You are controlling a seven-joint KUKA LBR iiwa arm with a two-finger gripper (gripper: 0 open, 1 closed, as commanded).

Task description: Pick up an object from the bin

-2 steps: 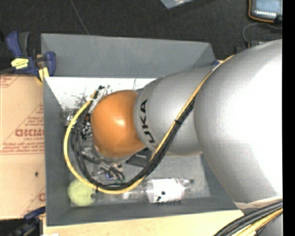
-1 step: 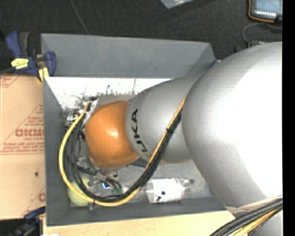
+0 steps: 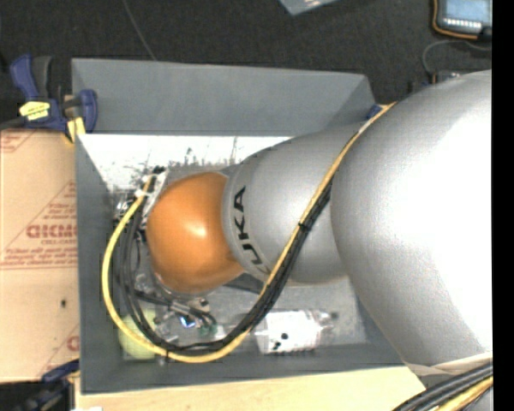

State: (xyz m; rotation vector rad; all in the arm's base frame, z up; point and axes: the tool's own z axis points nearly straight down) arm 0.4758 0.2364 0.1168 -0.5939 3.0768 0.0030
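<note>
Arm [image 3: 274, 221] over bin [image 3: 223, 110] left side | grasp: hidden, cannot tell | white object [image 3: 291, 332] alongside

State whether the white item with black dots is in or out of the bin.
In: the white item lies on the bin's floor, close to the front wall.

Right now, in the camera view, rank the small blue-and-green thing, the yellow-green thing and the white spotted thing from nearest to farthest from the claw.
1. small blue-and-green thing, just below the claw.
2. yellow-green thing, in the lower-left corner of the bin.
3. white spotted thing, to the right along the lower wall.
</note>
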